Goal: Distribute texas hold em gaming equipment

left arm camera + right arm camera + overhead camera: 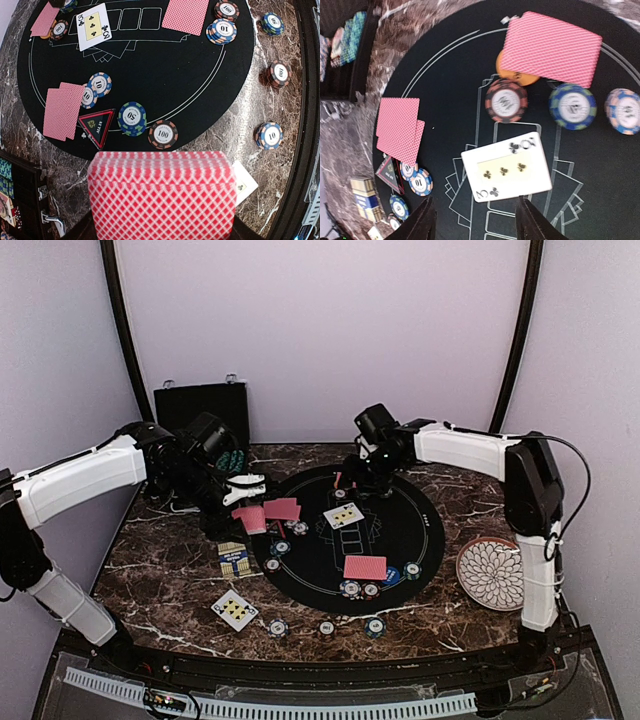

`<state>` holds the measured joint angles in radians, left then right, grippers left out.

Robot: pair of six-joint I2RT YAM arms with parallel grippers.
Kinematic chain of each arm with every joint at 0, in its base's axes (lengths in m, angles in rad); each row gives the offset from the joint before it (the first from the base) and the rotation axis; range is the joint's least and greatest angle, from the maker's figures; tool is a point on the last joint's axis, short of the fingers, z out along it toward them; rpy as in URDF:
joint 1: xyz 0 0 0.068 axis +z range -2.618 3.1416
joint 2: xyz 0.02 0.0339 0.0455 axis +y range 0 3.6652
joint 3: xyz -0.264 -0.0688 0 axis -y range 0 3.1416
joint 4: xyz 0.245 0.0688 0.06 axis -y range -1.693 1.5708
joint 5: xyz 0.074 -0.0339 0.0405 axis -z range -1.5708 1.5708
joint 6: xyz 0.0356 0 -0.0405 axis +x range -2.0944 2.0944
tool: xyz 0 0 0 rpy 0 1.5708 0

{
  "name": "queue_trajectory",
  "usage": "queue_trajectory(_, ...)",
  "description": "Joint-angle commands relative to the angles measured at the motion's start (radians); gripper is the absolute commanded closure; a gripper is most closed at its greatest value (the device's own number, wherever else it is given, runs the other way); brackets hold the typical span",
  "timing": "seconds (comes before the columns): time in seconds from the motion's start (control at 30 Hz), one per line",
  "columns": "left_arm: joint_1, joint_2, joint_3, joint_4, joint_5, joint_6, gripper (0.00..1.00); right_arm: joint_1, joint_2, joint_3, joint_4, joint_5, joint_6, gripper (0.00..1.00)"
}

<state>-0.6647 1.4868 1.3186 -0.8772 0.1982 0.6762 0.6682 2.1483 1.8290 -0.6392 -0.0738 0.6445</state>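
My left gripper [243, 502] is shut on a deck of red-backed cards [161, 195], held above the mat's left edge; the deck hides its fingers. Below it lie the red-edged triangle marker [96, 125], a blue 50 chip [132, 118], a 100 chip [162, 134] and two face-down cards [62, 110]. My right gripper [477, 220] is open and empty over the far side of the black mat [420, 530], just above a face-up three of clubs [507, 167]. A face-down card [550, 47] covers an orange button [516, 76].
A black case [200, 405] holding chips stands at the back left. A white patterned plate [493, 573] sits at the right. A card box [233, 558] and a face-up card [235, 610] lie on the marble, with three chips [327, 628] along the front.
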Motion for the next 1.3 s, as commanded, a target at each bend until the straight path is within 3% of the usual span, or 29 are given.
queue_trajectory(0.0,0.003,-0.043,-0.012,-0.016,0.014,0.004,1.0,-0.062,-0.088,-0.179,0.197,-0.136,0.006,0.45)
queue_trajectory(0.1,0.004,-0.042,-0.008,-0.017,0.014,0.003,1.0,-0.079,-0.113,-0.257,0.226,-0.169,-0.006,0.48)
queue_trajectory(0.27,0.002,-0.04,-0.003,-0.021,0.016,0.002,1.0,-0.066,-0.131,-0.368,0.295,-0.227,0.005,0.66)
queue_trajectory(0.53,0.002,-0.033,0.005,-0.028,0.015,0.0,1.0,0.009,-0.085,-0.426,0.306,-0.202,0.005,0.81)
queue_trajectory(0.8,0.004,-0.03,0.009,-0.029,0.016,-0.002,1.0,0.031,0.009,-0.34,0.273,-0.142,0.013,0.91)
queue_trajectory(1.27,0.002,-0.028,0.015,-0.029,0.018,-0.006,1.0,0.044,0.133,-0.178,0.233,-0.124,0.015,1.0)
